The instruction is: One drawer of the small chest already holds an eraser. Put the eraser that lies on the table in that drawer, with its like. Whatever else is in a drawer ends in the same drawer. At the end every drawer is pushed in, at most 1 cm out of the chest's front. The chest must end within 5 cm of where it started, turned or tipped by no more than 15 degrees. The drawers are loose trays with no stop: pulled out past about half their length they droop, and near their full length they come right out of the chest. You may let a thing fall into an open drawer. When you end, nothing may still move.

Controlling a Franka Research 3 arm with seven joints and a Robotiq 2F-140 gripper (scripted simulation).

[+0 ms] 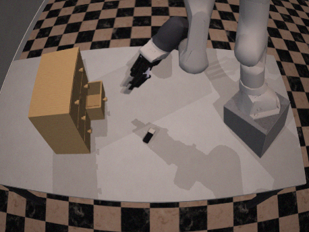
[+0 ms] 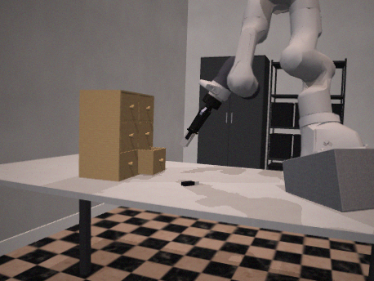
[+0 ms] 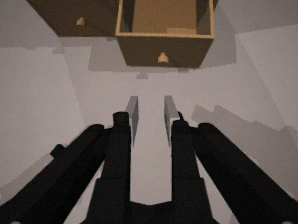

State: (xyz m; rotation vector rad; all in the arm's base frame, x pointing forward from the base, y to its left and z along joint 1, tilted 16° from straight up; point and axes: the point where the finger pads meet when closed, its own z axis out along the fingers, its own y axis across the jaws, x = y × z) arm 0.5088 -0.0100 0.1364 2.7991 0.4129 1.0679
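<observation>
The eraser, black with a white end, lies on the table in front of the chest. The wooden chest stands upright. Its bottom drawer, in the far column in the exterior view, is pulled partly out and looks level. No eraser shows in the visible part of this drawer; its back part is hidden. The other drawers look pushed in. My gripper is partly open and empty, tilted down, above the table and in front of the open drawer.
The grey block under the arm's base stands on the right part of the table. A dark cabinet and a shelf rack stand behind the table. Small knobs stick out from the chest's front.
</observation>
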